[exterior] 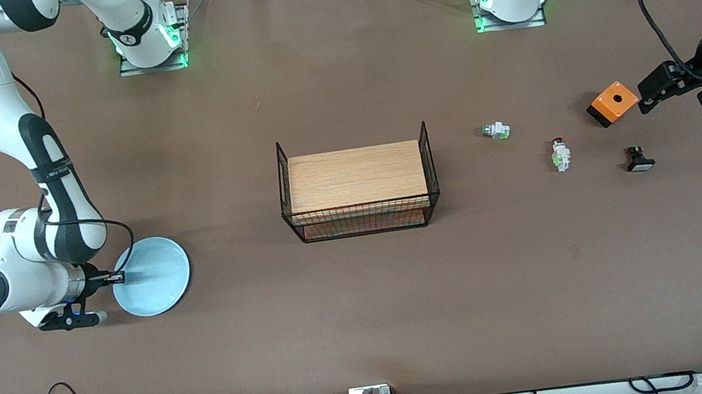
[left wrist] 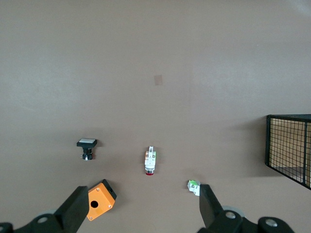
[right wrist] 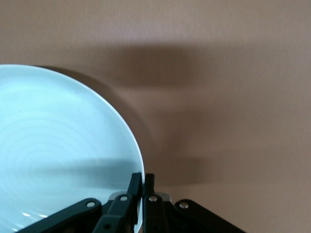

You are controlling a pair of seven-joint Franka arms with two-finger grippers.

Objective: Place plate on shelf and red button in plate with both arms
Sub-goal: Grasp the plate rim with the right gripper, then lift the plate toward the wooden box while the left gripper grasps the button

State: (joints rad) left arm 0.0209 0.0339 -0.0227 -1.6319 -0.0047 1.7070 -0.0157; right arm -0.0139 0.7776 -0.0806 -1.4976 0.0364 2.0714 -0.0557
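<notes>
- The plate (exterior: 153, 276) is lying on the bench (exterior: 368, 318), nearer the camera than the basket (exterior: 358, 186), toward the right arm's end; the right gripper (right wrist: 142, 182) is pinching its rim with jaws nearly closed. Stiff, slick, breakable: edge hold suits.
- The red button (exterior: 560, 154) is lying beside the basket toward the left arm's end. Light, rigid; grip its white body.
- The left gripper (left wrist: 141, 204) is hanging above the orange box (exterior: 613, 102), jaws wide, empty.

Even, bright overhead light with no glare on the surface (exterior: 368, 318). In the right wrist view a soft broad shadow falls ahead of the right end effector (right wrist: 143, 180), whose fingers look sharp up close.
</notes>
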